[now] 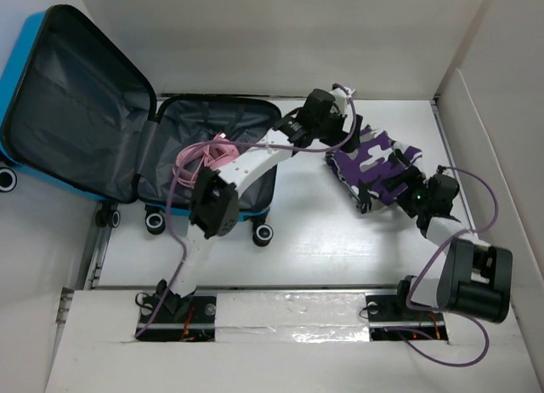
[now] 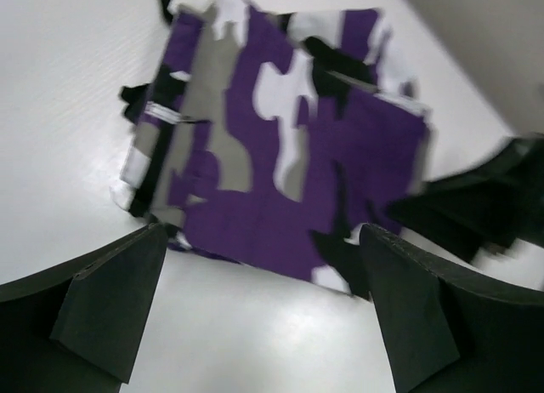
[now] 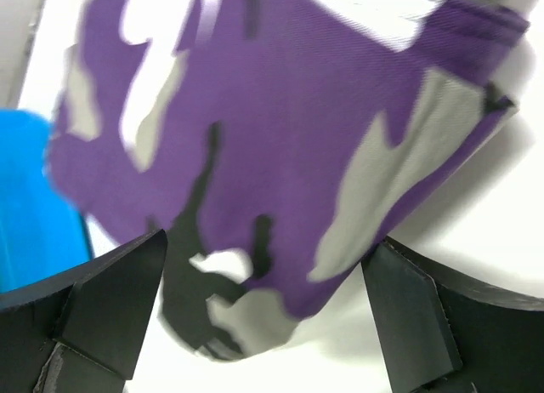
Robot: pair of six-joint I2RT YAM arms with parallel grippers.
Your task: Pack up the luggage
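Both jaws are gaping wide: left gripper (image 2: 263,240) and right gripper (image 3: 268,248) are each framing the purple camouflage cloth (image 1: 374,168) lying on the bench (image 1: 323,257). The overhead view is showing the luggage (image 1: 85,95) open at 10 o'clock, with a pink cable (image 1: 200,159) lying inside.

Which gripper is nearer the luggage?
Left. The left gripper hovers over the camo cloth edge facing the luggage; the right gripper is at the cloth's far edge.
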